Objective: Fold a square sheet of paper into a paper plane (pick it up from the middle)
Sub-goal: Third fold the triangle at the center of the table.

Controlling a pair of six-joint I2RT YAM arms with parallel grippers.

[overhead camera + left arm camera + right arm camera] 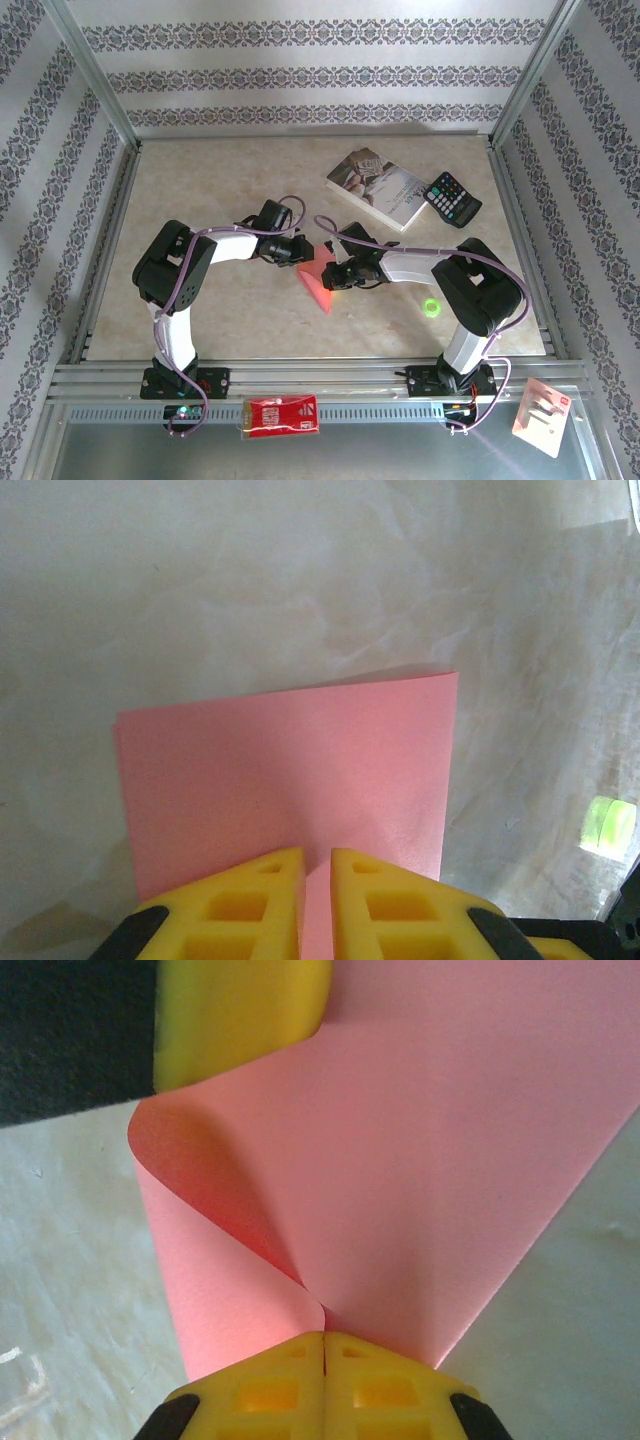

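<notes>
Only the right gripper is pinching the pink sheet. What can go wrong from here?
1. Only the right gripper pinches the pink sheet so far; pulling apart once both do may tear it.
2. The sheet bows in a loose curl by the right gripper, so a crease might land crooked.

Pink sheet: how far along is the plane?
Done: the square sheet of paper is gripped by the right pincer only. In hand: it curls over in a soft bend, no sharp crease visible. Left: every fold; no nose or wings yet.
</notes>
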